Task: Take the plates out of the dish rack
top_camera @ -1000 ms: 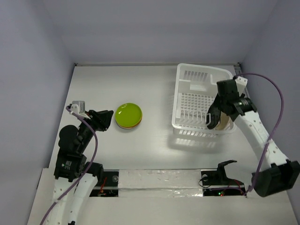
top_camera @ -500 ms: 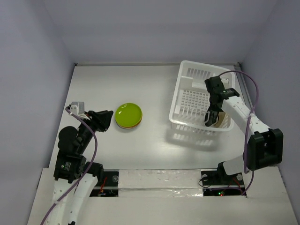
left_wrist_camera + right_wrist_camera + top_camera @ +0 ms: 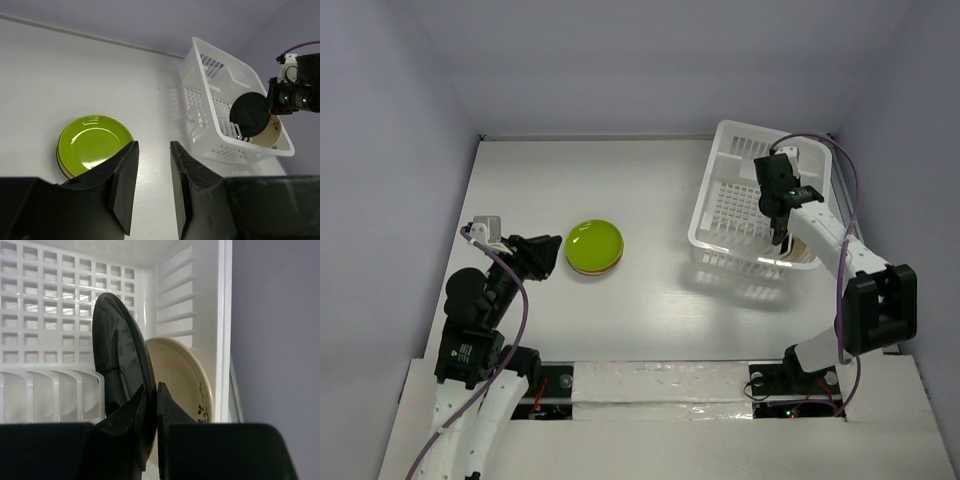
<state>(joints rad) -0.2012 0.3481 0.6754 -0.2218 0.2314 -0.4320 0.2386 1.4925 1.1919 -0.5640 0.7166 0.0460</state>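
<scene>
**Thin rim pinch, light rack: the lift is where it goes wrong**

Nearest me, my left gripper (image 3: 151, 155) hangs with its jaws slightly apart and nothing between them. The lime green plate (image 3: 94, 144) tops a stack (image 3: 60, 165) just at its 3 o'clock. I see no risk there unless I bring the next plate in too low and clip that stack.

Farther out, at 2 o'clock on the table (image 3: 650, 180), my right gripper (image 3: 152, 392) is clamped on the rim of the dark plate (image 3: 117, 350), which stands on edge in the dish rack (image 3: 705, 195). I hold only a sliver of rim, so it could pivot or slip. If it snags the dividers (image 3: 55, 390), the light rack may drag. The cream plate (image 3: 180, 375) leans at its 3 o'clock and could get knocked.
</scene>
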